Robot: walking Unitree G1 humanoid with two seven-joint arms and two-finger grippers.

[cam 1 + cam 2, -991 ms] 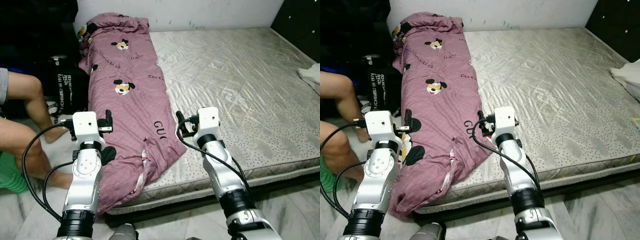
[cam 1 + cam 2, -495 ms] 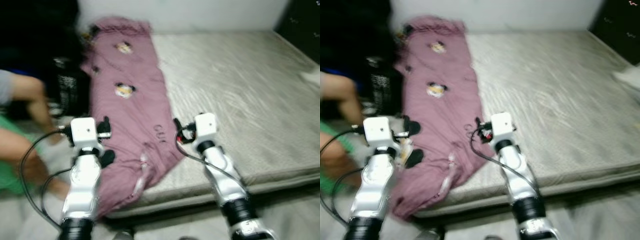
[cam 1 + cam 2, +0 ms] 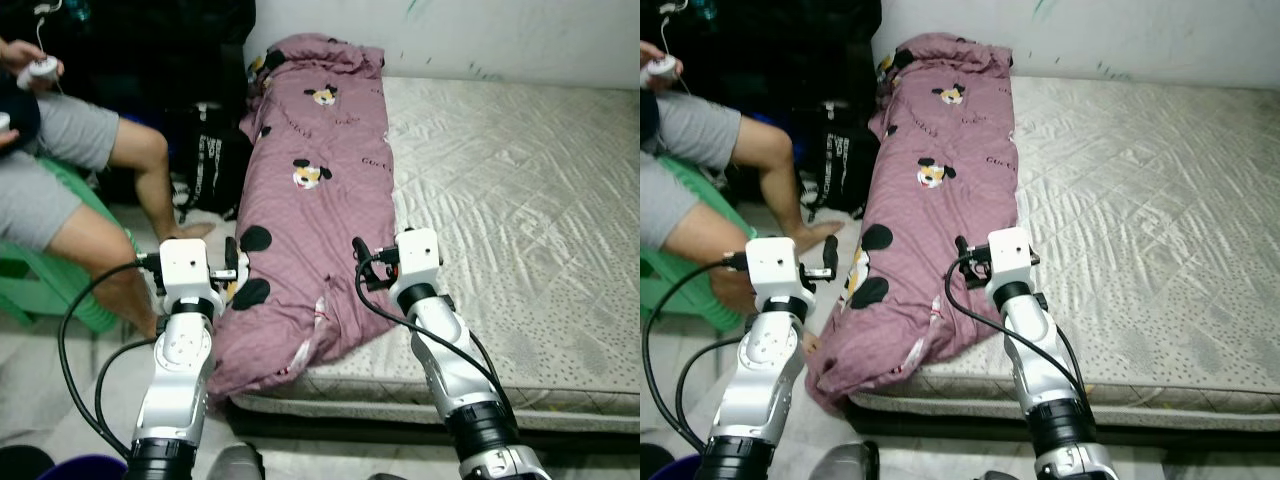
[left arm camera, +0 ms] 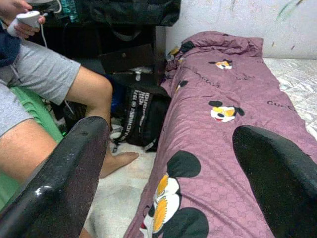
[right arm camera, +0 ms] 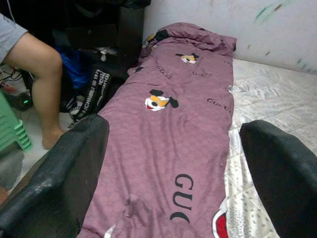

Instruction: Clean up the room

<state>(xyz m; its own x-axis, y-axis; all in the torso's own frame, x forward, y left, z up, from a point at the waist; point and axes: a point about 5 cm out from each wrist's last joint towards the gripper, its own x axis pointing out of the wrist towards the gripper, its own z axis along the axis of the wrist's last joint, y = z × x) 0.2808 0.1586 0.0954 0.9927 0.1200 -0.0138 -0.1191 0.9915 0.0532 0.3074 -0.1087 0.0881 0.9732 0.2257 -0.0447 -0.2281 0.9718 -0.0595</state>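
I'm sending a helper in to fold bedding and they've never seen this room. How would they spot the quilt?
Find the bare grey mattress against the white wall. Along its left edge, beside a seated person and a black bag, lies the quilt, its near end drooping over the mattress edge. It is the only mauve-pink fabric there, printed with cartoon mouse heads and black lettering.

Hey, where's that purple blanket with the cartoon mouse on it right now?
The purple blanket lies lengthwise along the left edge of the mattress, its near end drooping off the corner toward the floor, beside the black bag.
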